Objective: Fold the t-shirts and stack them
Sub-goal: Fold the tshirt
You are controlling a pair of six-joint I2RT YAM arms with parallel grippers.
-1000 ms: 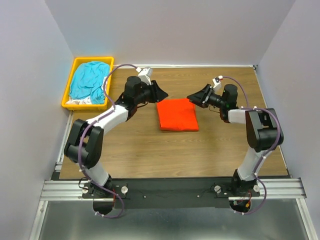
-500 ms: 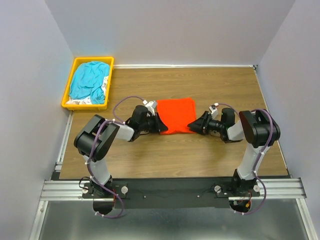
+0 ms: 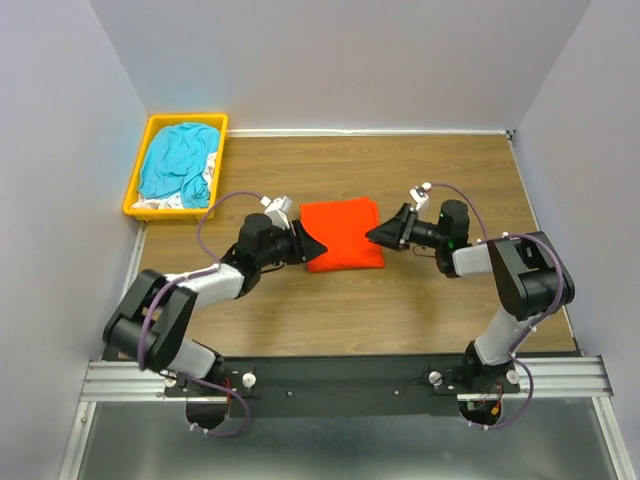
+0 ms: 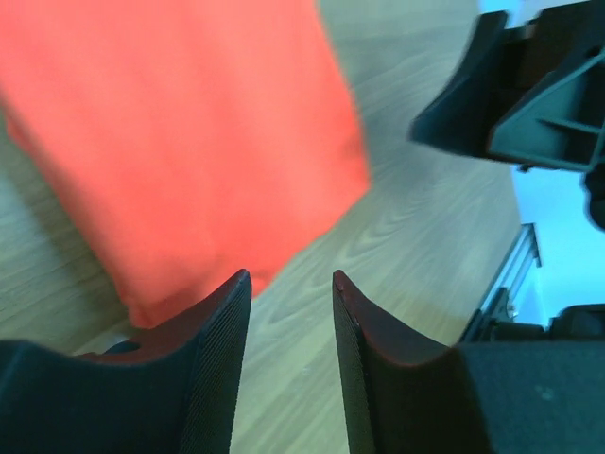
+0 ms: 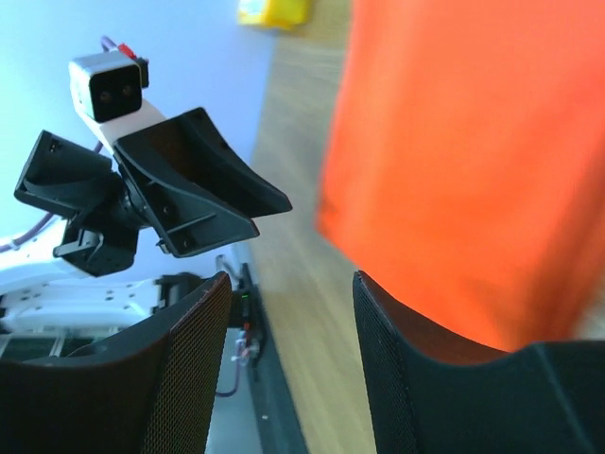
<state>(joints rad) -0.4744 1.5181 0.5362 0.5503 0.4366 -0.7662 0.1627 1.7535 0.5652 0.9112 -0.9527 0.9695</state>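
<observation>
Folded orange-red cloth t-shirt lies mid wooden bench. Left black claw is at its 9 o'clock edge, right black claw at 3 o'clock. Both are part-open w/ nothing btwn fingers.

Risk: an uneven pinch or drag from either side may catch only the top layer & undo the fold.

Teal t-shirt waits in yellow plastic bin at 10 o'clock.

Vs half a sec ago: claws have moved from near corners to mid-sides, and the shirt has nudged left.
</observation>
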